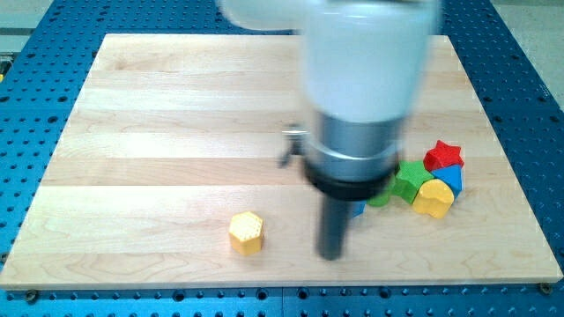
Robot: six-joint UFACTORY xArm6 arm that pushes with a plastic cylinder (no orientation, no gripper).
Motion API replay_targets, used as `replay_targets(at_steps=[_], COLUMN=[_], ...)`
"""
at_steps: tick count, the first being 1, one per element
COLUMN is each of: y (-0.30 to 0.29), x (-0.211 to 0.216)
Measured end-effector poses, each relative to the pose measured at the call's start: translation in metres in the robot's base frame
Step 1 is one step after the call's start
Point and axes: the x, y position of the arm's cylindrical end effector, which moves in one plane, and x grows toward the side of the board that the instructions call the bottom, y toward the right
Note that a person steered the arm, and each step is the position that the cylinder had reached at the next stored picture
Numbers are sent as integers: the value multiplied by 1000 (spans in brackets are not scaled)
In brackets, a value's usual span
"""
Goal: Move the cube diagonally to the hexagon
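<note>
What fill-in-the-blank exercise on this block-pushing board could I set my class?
1. The yellow hexagon lies alone to the view's ____ of my tip.
2. The red star sits at the ____ of the cluster on the view's right.
3. The yellow heart touches the ____ block on its left.
4. The blocks rest on a ____ board.

Missing words: left; top; green; wooden

Red star [443, 155], yellow heart [434, 199], wooden board [159, 132]
</note>
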Motion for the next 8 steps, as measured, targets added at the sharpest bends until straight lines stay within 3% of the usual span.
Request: replay_targets(at_steps=[2, 6, 8], y=[149, 29, 5], x=[-34, -44, -46])
